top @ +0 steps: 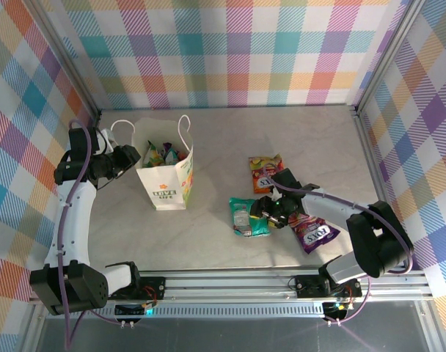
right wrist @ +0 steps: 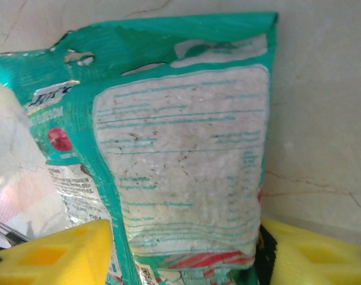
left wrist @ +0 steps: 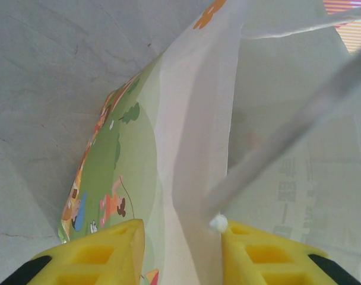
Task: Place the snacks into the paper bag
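With left end effector part open at paper bag (top: 166, 187) wall, straddles teal packet (right wrist: 180, 148) with right end effector (right wrist: 185, 249). Cannot tell whether clenched there.

The table (top: 216, 147) has a pale marbled top. Plaid walls (top: 230, 51) in pastel colours enclose three sides. A metal rail (top: 230, 280) runs along the near edge.

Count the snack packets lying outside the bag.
3: orange packet farthest back, teal packet at the right gripper, purple packet nearest front. More sit inside the paper bag.
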### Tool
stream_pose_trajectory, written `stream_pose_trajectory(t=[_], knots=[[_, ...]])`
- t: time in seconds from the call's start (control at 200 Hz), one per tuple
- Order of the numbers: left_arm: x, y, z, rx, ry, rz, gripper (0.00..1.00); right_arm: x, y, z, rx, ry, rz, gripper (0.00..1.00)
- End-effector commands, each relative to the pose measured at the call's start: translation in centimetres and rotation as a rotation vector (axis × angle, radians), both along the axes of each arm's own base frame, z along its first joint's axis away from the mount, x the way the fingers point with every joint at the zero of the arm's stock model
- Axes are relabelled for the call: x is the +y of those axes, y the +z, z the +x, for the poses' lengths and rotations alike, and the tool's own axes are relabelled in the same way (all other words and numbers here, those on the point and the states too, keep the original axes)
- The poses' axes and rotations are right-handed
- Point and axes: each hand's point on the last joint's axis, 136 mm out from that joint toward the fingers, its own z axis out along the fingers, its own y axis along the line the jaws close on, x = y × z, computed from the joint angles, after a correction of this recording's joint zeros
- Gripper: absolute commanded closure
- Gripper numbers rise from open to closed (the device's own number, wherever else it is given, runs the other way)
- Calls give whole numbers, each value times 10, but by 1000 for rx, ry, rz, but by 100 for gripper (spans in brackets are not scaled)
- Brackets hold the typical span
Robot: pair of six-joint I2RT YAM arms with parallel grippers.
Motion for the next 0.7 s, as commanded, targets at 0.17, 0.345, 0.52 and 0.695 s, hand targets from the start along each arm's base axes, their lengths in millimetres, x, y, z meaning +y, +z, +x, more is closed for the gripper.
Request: stream_pose_trajectory(t=[0.17, 0.345, 0.52, 0.695], knots=[[2, 3, -7, -3, 5, 7, 64, -12, 1, -13, -37, 49, -50, 20], [1, 4, -8, -3, 4, -2, 64, 4, 5, -14, -74, 131, 32, 21], [2, 6, -9, -3, 7, 6, 64, 10, -1, -18, -84, 194, 35, 21], [2, 8, -9, -6, 8, 3, 64, 18, -7, -21, -76, 219, 21, 23]])
